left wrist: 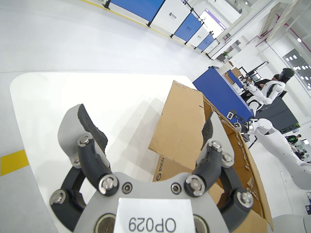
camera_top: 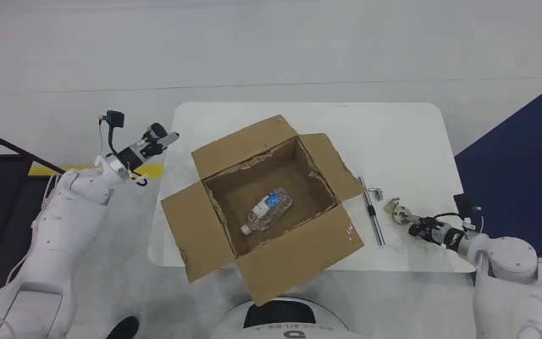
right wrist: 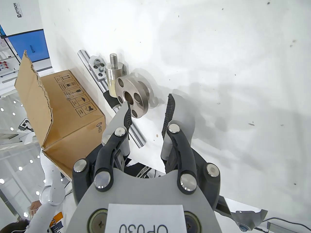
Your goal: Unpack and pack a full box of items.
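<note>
One clear, crinkled plastic bottle (camera_top: pixel 269 209) lies on its side on the floor of the open corrugated cardboard box (camera_top: pixel 212 212), well apart from both grippers.

The box's four ragged flaps spread over the smooth white table (camera_top: pixel 406 136). Beside the box, on the right arm's side, are one long polished steel rod (camera_top: pixel 371 212), one flat bracket (right wrist: pixel 97 70), one threaded cylindrical stud (right wrist: pixel 113 73) and one round holed flange (right wrist: pixel 132 95). The flange sits just past the ribbed pads (right wrist: pixel 170 107) of the right gripper (right wrist: pixel 148 105), whose fingers are parted and empty. On the box's other side the left gripper (left wrist: pixel 148 120) hovers, spread wide and holding nothing.
</note>
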Tool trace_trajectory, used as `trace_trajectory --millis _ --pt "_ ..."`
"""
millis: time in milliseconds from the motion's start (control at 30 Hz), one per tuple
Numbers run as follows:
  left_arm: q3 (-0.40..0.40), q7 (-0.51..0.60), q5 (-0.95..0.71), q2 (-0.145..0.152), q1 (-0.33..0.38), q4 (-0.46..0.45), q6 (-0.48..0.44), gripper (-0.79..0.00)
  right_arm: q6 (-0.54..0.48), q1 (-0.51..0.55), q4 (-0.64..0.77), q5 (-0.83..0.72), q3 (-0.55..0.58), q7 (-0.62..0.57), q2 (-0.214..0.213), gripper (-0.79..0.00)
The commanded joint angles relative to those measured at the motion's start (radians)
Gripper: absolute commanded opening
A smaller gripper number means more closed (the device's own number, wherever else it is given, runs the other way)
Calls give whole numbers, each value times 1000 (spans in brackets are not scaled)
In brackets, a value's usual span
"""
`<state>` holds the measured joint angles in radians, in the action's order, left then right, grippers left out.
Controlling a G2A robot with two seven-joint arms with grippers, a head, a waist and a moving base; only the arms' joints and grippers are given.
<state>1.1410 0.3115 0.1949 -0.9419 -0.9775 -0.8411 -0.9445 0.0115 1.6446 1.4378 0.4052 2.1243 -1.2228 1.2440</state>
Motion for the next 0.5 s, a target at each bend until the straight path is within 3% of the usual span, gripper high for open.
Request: trace_trajectory --millis 0,233,300,367,467 --pt "0 0 0 0 0 0 0 0 2 -4 -8 -2 -9 5 -2 -459" --pt "0 0 0 0 0 0 0 0 11 -11 -29 -9 -32 15 -14 -520" --pt "0 0 0 0 0 0 0 0 13 -8 -30 -12 -36 20 -17 -625" --pt "0 0 0 0 0 0 0 0 12 -2 -28 -17 -39 20 -20 -785" --pt "0 0 0 0 0 0 0 0 -2 18 -13 -43 -26 17 -25 -785"
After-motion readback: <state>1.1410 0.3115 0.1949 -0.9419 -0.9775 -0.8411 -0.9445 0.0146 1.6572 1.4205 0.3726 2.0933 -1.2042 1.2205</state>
